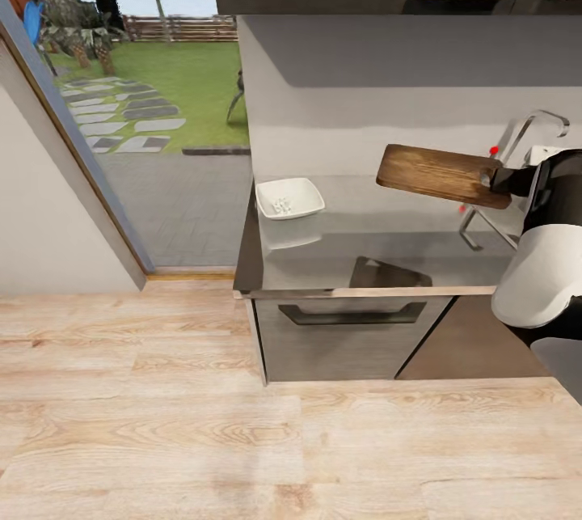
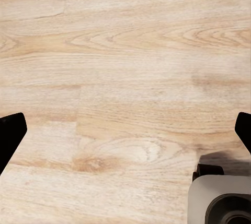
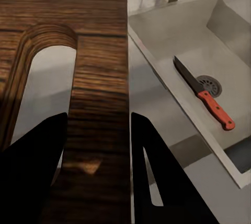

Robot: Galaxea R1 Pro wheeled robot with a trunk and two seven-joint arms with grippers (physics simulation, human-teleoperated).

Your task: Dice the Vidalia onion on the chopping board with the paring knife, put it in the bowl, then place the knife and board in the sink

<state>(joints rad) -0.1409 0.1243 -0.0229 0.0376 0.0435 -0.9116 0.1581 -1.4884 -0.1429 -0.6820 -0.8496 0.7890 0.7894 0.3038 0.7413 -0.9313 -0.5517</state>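
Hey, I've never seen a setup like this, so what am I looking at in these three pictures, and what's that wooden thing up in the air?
These are simulator renders from a two-armed wheeled robot in a kitchen. The head camera looks down over the countertop, where a white bowl holds small pale pieces. The other two cameras sit near each gripper. The right gripper is shut on the chopping board beside its handle slot, holding it in the air. Beyond it, the paring knife lies in the sink near the drain. The left gripper is open, over the wooden floor.
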